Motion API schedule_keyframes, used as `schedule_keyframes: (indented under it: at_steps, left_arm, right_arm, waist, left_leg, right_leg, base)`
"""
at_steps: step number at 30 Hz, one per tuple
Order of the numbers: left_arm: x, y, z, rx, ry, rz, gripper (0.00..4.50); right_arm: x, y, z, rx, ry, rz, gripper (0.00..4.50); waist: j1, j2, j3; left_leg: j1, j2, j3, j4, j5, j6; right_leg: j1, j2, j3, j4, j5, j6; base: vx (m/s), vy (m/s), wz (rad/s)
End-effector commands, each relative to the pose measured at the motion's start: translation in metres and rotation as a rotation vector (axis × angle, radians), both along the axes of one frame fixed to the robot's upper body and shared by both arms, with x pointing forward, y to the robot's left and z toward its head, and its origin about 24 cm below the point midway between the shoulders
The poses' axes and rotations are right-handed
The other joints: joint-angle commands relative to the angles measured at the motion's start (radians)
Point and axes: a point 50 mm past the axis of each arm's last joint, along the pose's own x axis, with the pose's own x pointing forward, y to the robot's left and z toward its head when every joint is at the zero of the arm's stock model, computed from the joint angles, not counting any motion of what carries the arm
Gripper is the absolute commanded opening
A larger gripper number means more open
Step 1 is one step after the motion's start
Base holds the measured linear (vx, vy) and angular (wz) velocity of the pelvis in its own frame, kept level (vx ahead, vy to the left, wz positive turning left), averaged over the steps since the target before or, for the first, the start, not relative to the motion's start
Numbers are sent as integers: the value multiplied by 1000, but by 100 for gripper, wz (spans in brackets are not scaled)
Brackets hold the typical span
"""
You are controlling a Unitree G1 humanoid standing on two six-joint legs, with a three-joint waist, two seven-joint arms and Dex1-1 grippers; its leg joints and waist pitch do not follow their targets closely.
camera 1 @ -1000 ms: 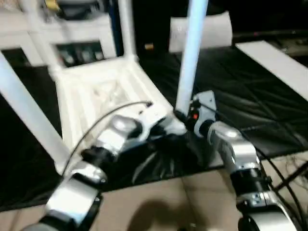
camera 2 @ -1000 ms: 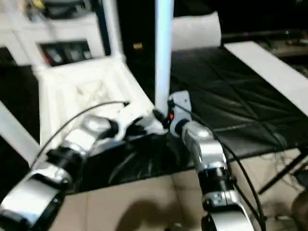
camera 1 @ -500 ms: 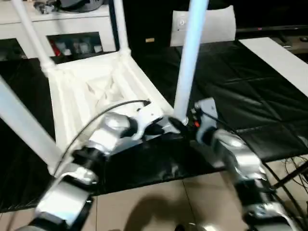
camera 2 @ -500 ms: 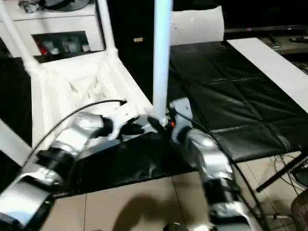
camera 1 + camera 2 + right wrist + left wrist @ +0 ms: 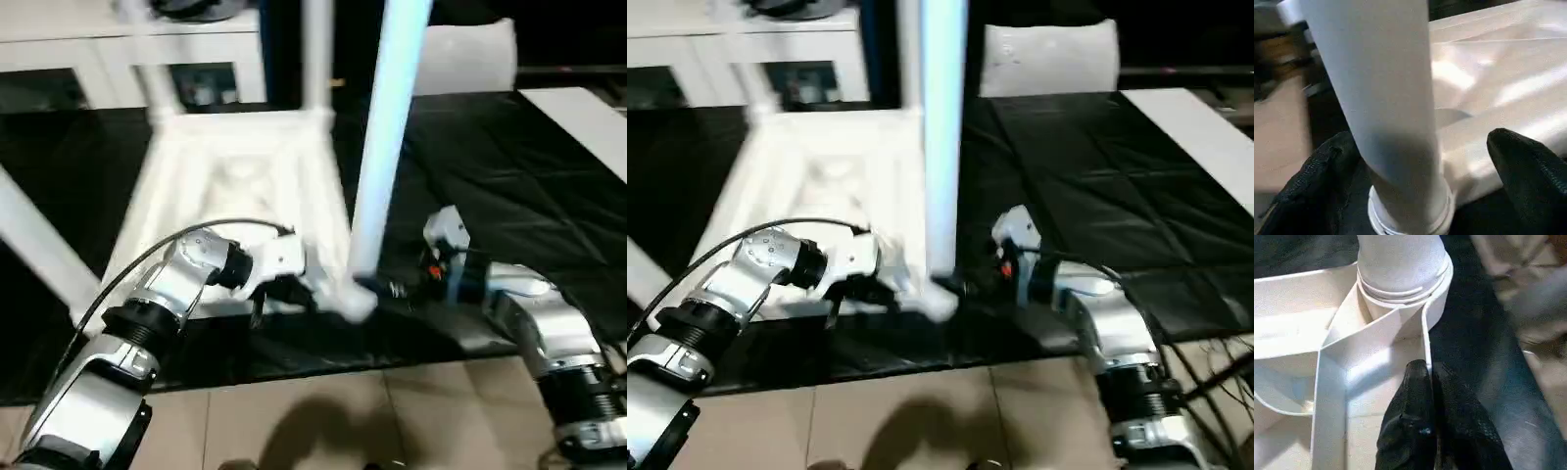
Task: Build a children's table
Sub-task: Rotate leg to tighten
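We see the table top [image 5: 235, 176] lying underside up on the black mat [image 5: 509, 166], a leg [image 5: 382, 147] standing upright in its near corner socket. Our left gripper [image 5: 1425, 382] is pinched closed on the top's thin rim beside that socket. Our right gripper [image 5: 1420, 186] stands wide open, fingers [image 5: 1528, 166] either side of the leg, not touching

You see white table top [image 5: 235, 176], white legs [image 5: 387, 127]; black quilted mat [image 5: 509, 196]; beige tiled floor [image 5: 323, 421]; silver forearms, black fingers [image 5: 1525, 171].
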Motion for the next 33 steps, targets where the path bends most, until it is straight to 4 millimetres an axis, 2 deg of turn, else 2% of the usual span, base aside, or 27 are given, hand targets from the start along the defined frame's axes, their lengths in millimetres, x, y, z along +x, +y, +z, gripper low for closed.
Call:
schedule_keyframes:
  at_steps: [1, 3, 6, 8, 10, 15, 17, 19, 22, 24, 27, 28, 30, 31, 33]
  left_arm:
    - [-4, -17, 13, -8, -32, -168, 0]
    - [-5, -16, 12, 10, -27, -198, 0]
    - [-5, -15, 12, 38, -31, -224, 0]
    - [-4, -14, 12, 40, -33, -225, 0]
    - [-4, -14, 12, 44, -35, -229, 0]
    - [-2, -11, 13, 55, -37, -239, 0]
    - [-2, -10, 14, 59, -37, -242, 0]
    - [-2, -9, 14, 60, -37, -242, 0]
    - [-2, -8, 13, 64, -34, -239, 0]
    - [-2, -7, 12, 66, -32, -235, 0]
    - [-2, -6, 11, 68, -26, -232, 0]
    - [-2, -5, 11, 64, -13, -222, 0]
    - [-3, -5, 10, 50, 5, -203, 0]
    - [-3, -5, 10, 39, 17, -193, 0]
    - [-3, -5, 11, 16, 39, -167, 0]
  right_arm:
    - [0, 2, 6, 3, -4, 62, 418]
    - [-1, 3, 5, -4, 22, 101, 410]
    - [-3, 3, 4, -23, 53, 163, 381]
    - [-4, 4, 4, -22, 61, 177, 375]
    - [-4, 4, 4, -20, 71, 190, 351]
    - [-9, 4, 5, -19, 109, 251, 307]
    - [-10, 4, 4, -16, 127, 265, 307]
    - [-10, 5, 4, -14, 131, 269, 275]
    - [-11, 6, 4, -9, 136, 276, 266]
    - [-11, 7, 3, -6, 140, 279, 231]
    - [-11, 9, 2, -3, 143, 280, 224]
    - [-11, 10, 2, 7, 147, 275, 211]
    - [-12, 12, 2, 21, 150, 266, 208]
    - [-12, 12, 2, 29, 153, 257, 208]
    - [-12, 14, 1, 46, 154, 237, 206]
  waist:
    - [-6, -10, -74]
    - [2, -11, -74]
    - [2, -13, -73]
    - [3, -11, -73]
    - [2, -13, -74]
    - [5, -11, -76]
    - [5, -11, -77]
    - [6, -11, -76]
    - [7, -13, -76]
    - [7, -13, -76]
    - [8, -12, -76]
    - [9, -3, -76]
    - [8, -8, -76]
    - [7, -4, -75]
    - [6, -4, -75]
  left_leg:
    - [-9, 14, 29, -64, -47, 120]
    - [-9, 14, 30, -64, -50, 111]
    - [-11, 13, 30, -65, -66, 96]
    - [-9, 14, 31, -65, -67, 91]
    - [-12, 12, 32, -65, -59, 91]
    - [-10, 13, 36, -63, -53, 92]
    - [-10, 14, 37, -63, -54, 88]
    - [-9, 15, 38, -64, -56, 82]
    - [-8, 15, 39, -64, -56, 78]
    - [-9, 15, 39, -64, -52, 77]
    - [-9, 15, 39, -64, -52, 75]
    - [-8, 15, 38, -64, -55, 73]
    - [-8, 14, 39, -64, -58, 71]
    - [-8, 15, 39, -65, -64, 69]
    - [-7, 15, 39, -65, -67, 65]
  right_leg:
    - [80, -47, 54, -53, -179, -212]
    - [78, -47, 53, -54, -199, -205]
    - [81, -48, 51, -59, -242, -183]
    - [79, -47, 52, -59, -246, -177]
    - [80, -46, 52, -59, -238, -174]
    - [79, -43, 51, -58, -225, -177]
    - [79, -43, 50, -56, -222, -179]
    - [78, -43, 50, -57, -224, -180]
    - [78, -44, 51, -56, -229, -177]
    - [78, -44, 51, -56, -225, -177]
    - [78, -43, 51, -56, -227, -176]
    - [77, -44, 51, -56, -228, -177]
    - [78, -43, 51, -57, -224, -177]
    - [78, -43, 50, -57, -229, -178]
    - [79, -43, 51, -59, -231, -178]
  base:
    - [0, 0, 0]
    - [0, 0, 0]
    - [0, 0, 0]
    - [0, 0, 0]
    - [0, 0, 0]
    - [0, 0, 0]
    - [0, 0, 0]
    - [0, 0, 0]
    - [0, 0, 0]
    - [0, 0, 0]
    - [0, 0, 0]
    - [0, 0, 0]
    - [0, 0, 0]
    - [0, 0, 0]
    - [0, 0, 0]
